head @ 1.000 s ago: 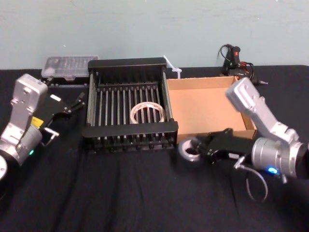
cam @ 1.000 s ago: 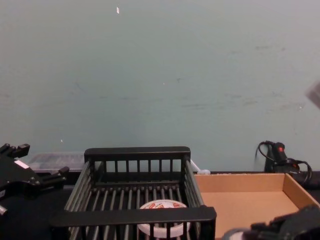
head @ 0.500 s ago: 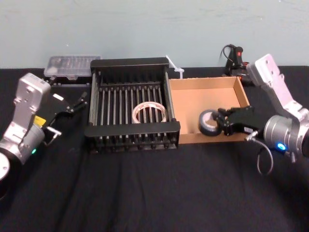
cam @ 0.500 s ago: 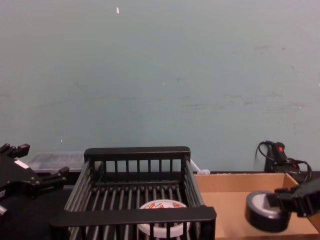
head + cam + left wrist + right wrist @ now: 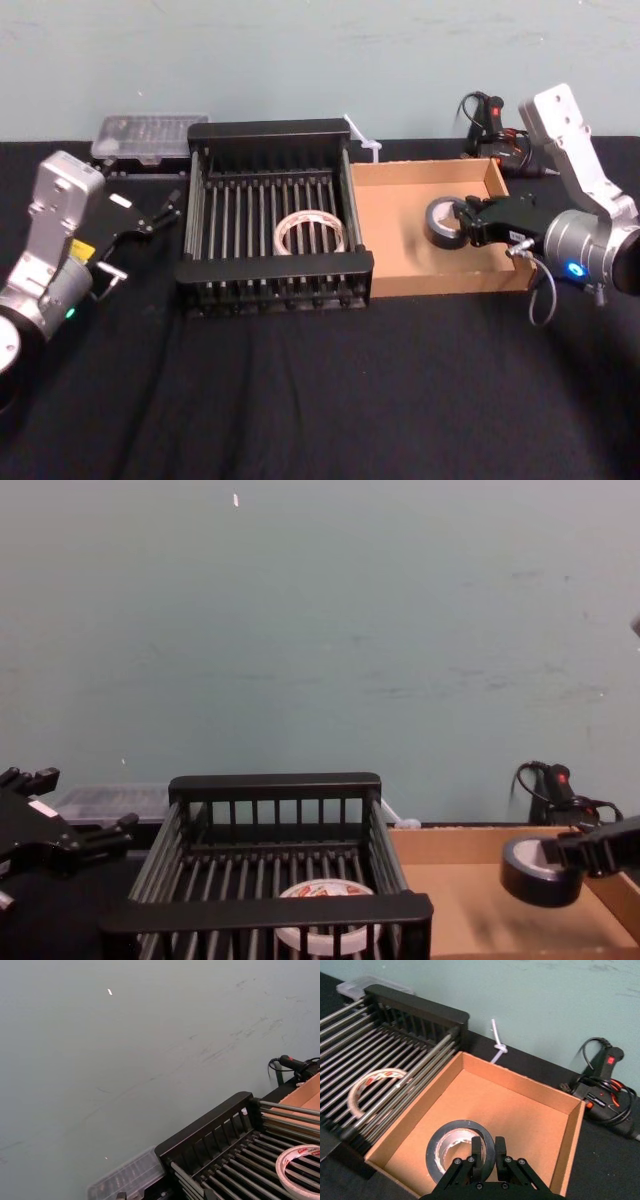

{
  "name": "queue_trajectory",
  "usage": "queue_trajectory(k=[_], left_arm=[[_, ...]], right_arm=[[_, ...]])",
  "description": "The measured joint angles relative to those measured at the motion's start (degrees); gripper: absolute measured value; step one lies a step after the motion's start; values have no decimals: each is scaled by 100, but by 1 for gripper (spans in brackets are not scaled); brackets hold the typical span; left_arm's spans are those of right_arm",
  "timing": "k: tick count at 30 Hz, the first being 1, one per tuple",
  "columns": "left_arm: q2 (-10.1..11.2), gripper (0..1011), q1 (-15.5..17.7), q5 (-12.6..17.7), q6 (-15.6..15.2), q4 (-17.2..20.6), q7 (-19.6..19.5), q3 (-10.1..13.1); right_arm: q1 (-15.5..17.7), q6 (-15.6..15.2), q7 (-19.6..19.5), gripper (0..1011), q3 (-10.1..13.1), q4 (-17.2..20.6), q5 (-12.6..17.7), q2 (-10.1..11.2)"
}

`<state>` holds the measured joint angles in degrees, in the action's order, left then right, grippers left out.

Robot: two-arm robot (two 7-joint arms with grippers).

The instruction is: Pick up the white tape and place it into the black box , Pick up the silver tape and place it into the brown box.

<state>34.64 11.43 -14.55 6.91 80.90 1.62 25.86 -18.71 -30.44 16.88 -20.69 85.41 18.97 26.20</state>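
silver tape (image 5: 535, 878) is pinched by 1 wall in right gripper (image 5: 488, 1147) above brown box (image 5: 450, 283) | left gripper (image 5: 158, 213) is parked at left, jaws wide | risk: roll is bounced out if dropped high

No lettering can be read; the red printing on the white tape (image 5: 301, 1152) is illegible.

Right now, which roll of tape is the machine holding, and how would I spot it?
Look at the brown box beside the black box. Above its floor the right gripper pinches the silver tape, a dark grey roll. The other roll, the white tape with red print, lies flat in the black box.
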Motion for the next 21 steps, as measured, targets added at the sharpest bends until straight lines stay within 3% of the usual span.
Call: queue_trajectory(k=[15, 18, 21], left_arm=[[0, 1001, 0, 0, 0, 0, 0, 0], [0, 1001, 0, 0, 0, 0, 0, 0], [0, 1001, 0, 0, 0, 0, 0, 0]], right_arm=[[-11, 1, -17, 162, 12, -24, -18, -21], [-7, 2, -13, 191, 7, -18, -15, -16], [-3, 3, -11, 282, 5, -12, -12, -12]])
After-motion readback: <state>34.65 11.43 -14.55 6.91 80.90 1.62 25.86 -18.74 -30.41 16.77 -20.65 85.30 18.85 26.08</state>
